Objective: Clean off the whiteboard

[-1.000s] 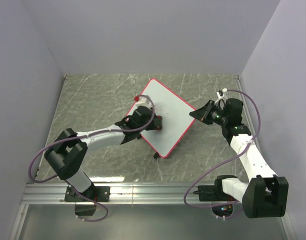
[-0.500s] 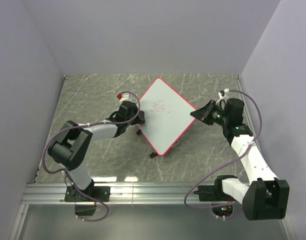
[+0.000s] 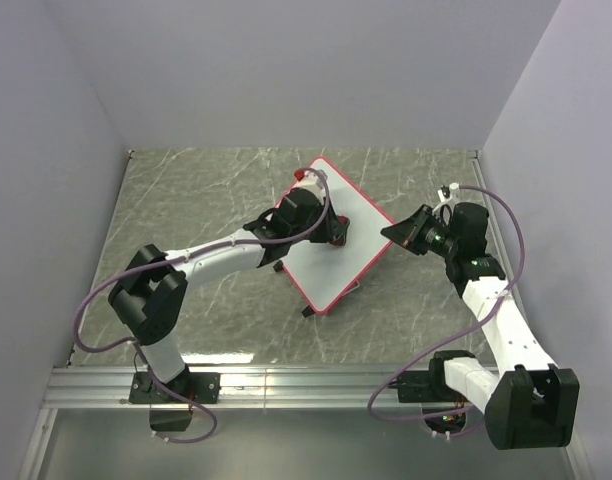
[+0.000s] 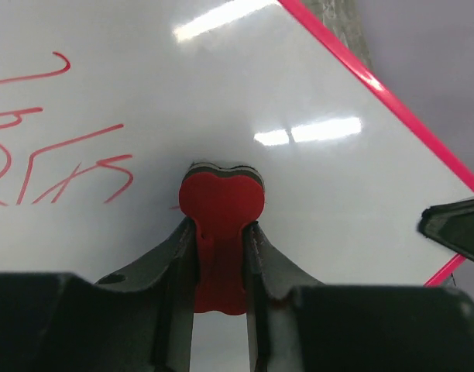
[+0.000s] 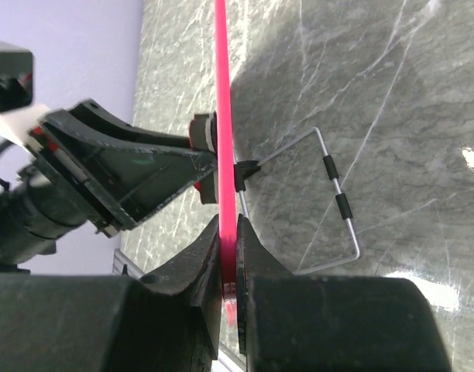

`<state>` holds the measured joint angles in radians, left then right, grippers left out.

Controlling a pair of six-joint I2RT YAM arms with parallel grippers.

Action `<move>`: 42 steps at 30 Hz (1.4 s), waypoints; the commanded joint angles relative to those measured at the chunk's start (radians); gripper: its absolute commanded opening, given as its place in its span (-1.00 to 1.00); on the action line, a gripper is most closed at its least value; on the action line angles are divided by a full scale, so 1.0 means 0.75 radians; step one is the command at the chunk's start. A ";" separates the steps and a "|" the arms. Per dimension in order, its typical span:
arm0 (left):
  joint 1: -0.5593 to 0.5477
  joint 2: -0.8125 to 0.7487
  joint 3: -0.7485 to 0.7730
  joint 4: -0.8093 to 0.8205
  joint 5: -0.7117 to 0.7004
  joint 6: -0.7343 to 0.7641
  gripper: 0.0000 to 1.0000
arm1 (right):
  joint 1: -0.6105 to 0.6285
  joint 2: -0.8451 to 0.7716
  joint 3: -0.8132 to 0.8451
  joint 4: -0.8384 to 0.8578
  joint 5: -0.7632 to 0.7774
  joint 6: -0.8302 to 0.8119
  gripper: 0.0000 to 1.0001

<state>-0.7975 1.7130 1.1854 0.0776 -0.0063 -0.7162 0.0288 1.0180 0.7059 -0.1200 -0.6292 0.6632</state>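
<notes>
Pinching the eraser (image 4: 221,203), left end effector (image 4: 220,230), seemingly against whiteboard (image 4: 221,93).

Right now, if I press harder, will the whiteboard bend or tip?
Likely stiff: the whiteboard edge looks straight. It seems propped on a thin wire stand, so pushing might tip it; the right fingers clamping its frame probably steady it.

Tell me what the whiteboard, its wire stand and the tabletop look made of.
Whiteboard: glossy white coated panel, mirroring lights; pink frame looks plastic. Wire stand: thin bare metal rod, shiny grey, black sleeves. Tabletop: grey-green veined stone look, polished; possibly marble or laminate.
</notes>
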 commanded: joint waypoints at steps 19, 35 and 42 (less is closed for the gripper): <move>0.382 0.328 -0.018 -0.112 0.211 0.076 -0.99 | 0.041 -0.009 0.100 -0.210 -0.073 -0.117 -1.00; 0.075 0.217 0.282 -0.220 0.315 0.033 -0.99 | 0.041 0.034 0.075 -0.133 -0.081 -0.080 -1.00; 0.108 0.252 0.336 -0.269 0.270 0.057 -0.99 | 0.041 0.036 0.092 -0.151 -0.079 -0.099 -1.00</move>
<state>-0.7303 1.8542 1.4399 -0.0357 0.1665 -0.6746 0.0303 1.0348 0.7471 -0.2035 -0.6357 0.6521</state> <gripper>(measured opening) 0.296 0.123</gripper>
